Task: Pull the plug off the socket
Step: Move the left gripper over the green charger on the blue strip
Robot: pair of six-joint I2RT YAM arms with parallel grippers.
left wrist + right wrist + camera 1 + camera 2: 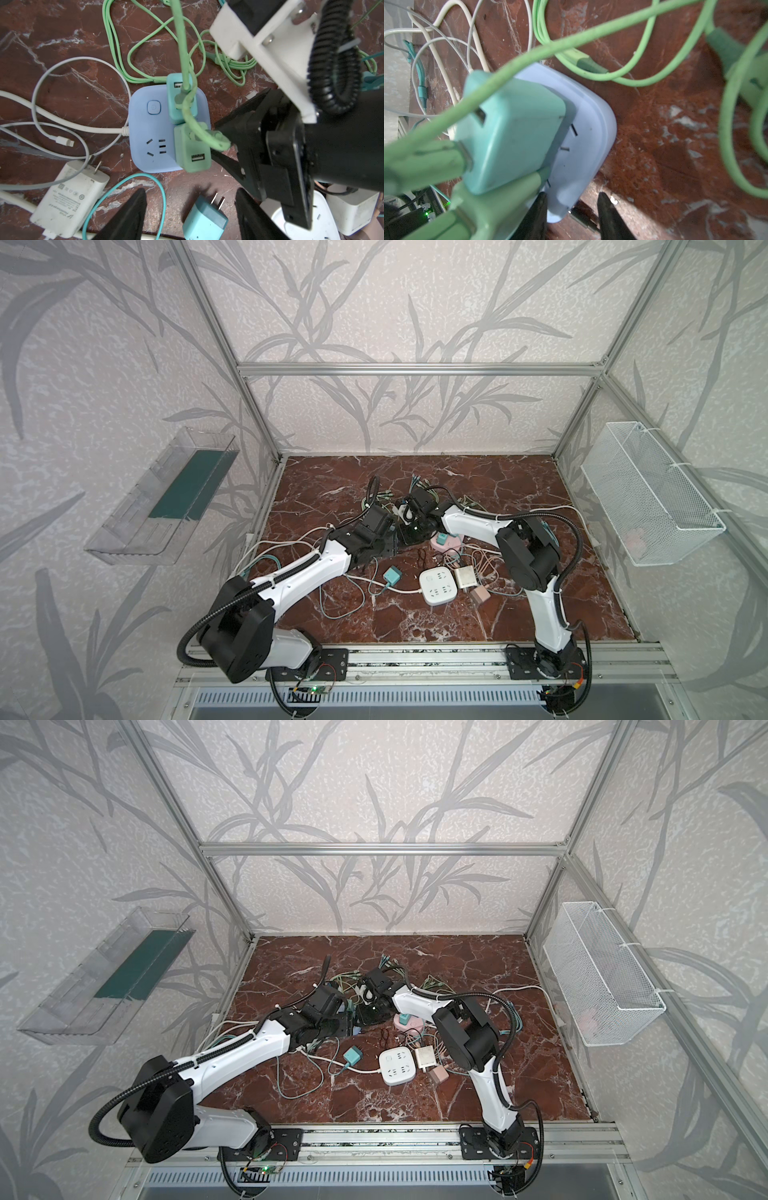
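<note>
**Bimanual unplugging, approach stage.** The blue socket cube [149, 128] lies flat on the marble table [519, 614]. In both top views it is almost wholly hidden under the two wrists, at about 11 o'clock from the white power strip [438, 587].

Two plugs are seated side by side in its face: a teal USB adapter [173, 108] and a green USB adapter [191, 162]. Each carries a green cable [179, 41].

**Right gripper** [572, 196]: the jaws stand astride one corner of the socket cube. One finger lies against the cube's side. The other shows a gap in the right wrist view, so a firm clamp cannot be confirmed.

**Left gripper** [191, 191]: released, jaws wide apart, nothing between them. It hovers over a loose teal adapter [204, 218] lying on the table, prongs exposed. A loose white charger [70, 199] lies to one side.

**Governing relation:** the seated plugs lie ahead of the left fingertips, not between them. The green adapter is the nearer of the two. Both adapters stand up from the socket's face, so the extraction axis is judged to run straight up off the table.

The left arm appears cast as puller and the right as brace. The left arm would probably need to advance and centre on one adapter body. The draped cables could foul a finger on the way in.
</note>
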